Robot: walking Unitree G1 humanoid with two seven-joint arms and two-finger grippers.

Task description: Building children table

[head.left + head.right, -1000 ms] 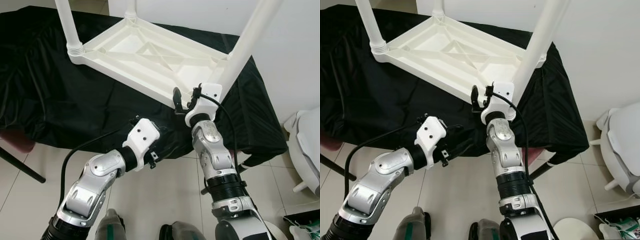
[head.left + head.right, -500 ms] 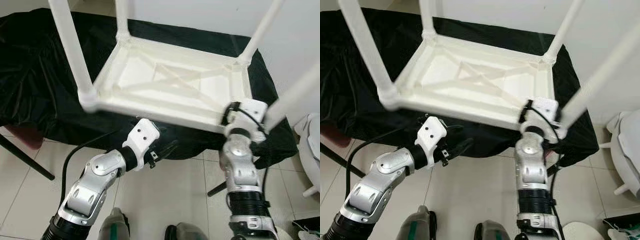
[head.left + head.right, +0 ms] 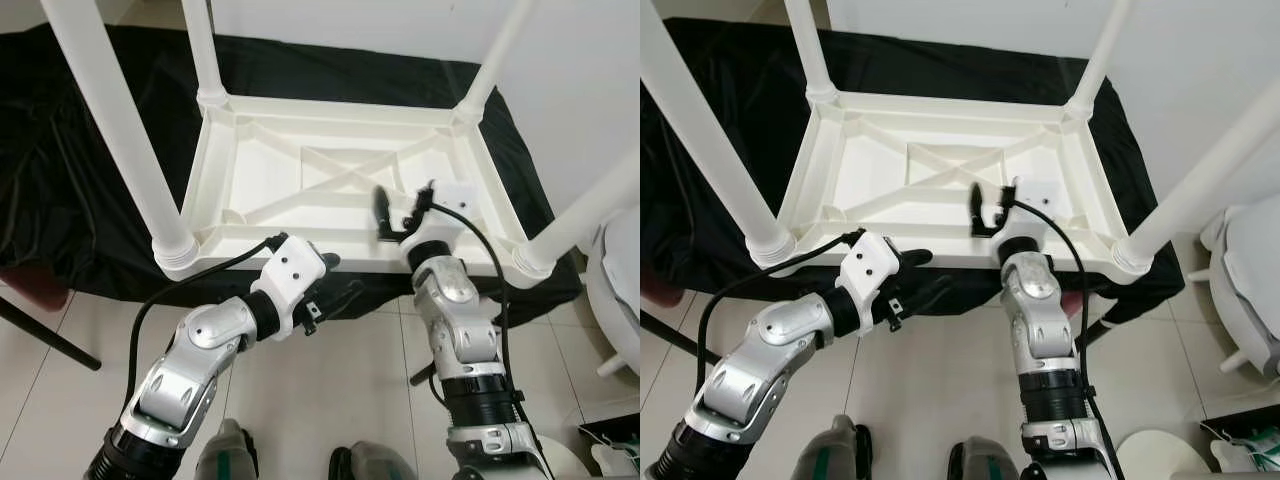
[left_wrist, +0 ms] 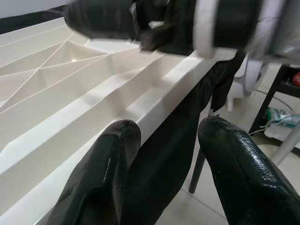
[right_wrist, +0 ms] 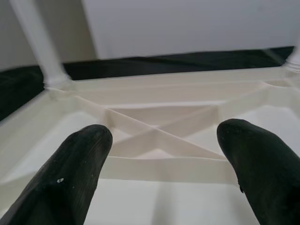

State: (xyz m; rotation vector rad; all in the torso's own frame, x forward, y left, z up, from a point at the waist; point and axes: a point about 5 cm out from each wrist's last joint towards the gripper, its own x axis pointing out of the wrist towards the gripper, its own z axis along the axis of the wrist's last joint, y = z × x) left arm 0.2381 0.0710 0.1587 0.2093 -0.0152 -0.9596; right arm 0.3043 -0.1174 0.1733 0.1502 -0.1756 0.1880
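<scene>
Having swung square to you, the upturned children table (image 3: 330, 180) now sits legs-up on the black-draped desk (image 3: 90, 180), right gripper (image 3: 395, 212) released, fingers spread above its near rail, left gripper (image 4: 164, 154) open straddling that rail's edge, so assembly looks done.

Black cloth (image 3: 90, 190), tiled floor (image 3: 350, 390), white wall (image 3: 400, 30).

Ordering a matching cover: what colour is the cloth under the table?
Plain black cloth, clearest in the left eye view.
</scene>
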